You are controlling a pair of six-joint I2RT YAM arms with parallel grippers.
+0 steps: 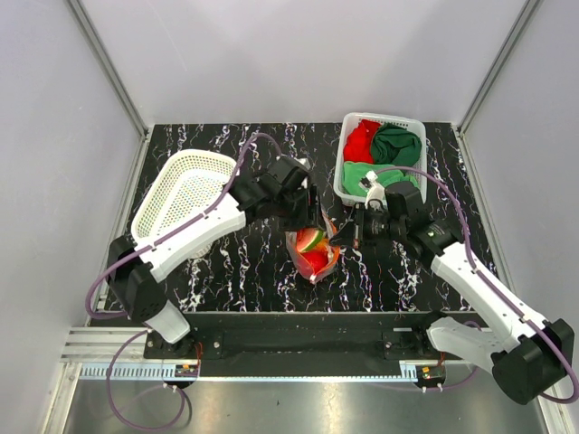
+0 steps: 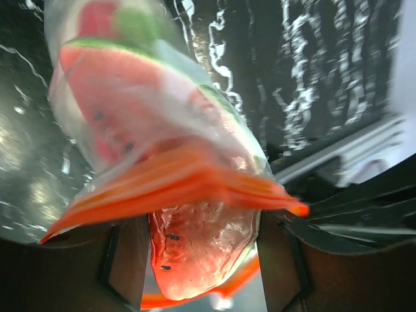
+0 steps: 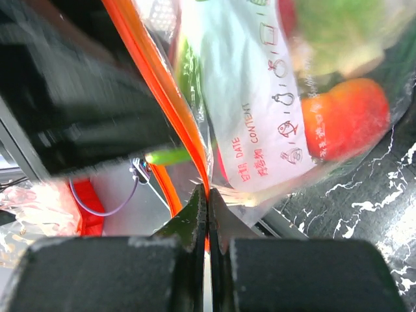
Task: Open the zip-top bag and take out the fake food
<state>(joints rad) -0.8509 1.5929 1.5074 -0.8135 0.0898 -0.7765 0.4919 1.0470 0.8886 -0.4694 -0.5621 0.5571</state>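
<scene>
Left wrist view: left tool (image 2: pixel 203 229) is clenched across the watermelon slice (image 2: pixel 201 257). The slice pokes from the zip-top bag (image 2: pixel 130 97) between the parted lips of the orange zip strip (image 2: pixel 188 185).

Right wrist view: right tool (image 3: pixel 208 198) is pinched shut on the bag's rim at the strip, likely anchoring the mouth so the slice slides free. Other fake food (image 3: pixel 344 120) lies deeper inside.

Top view: the bag sits between both tools. An empty white basket lies left of the left tool; the cloth basket (image 1: pixel 341 185) crowds just beyond the right tool.
</scene>
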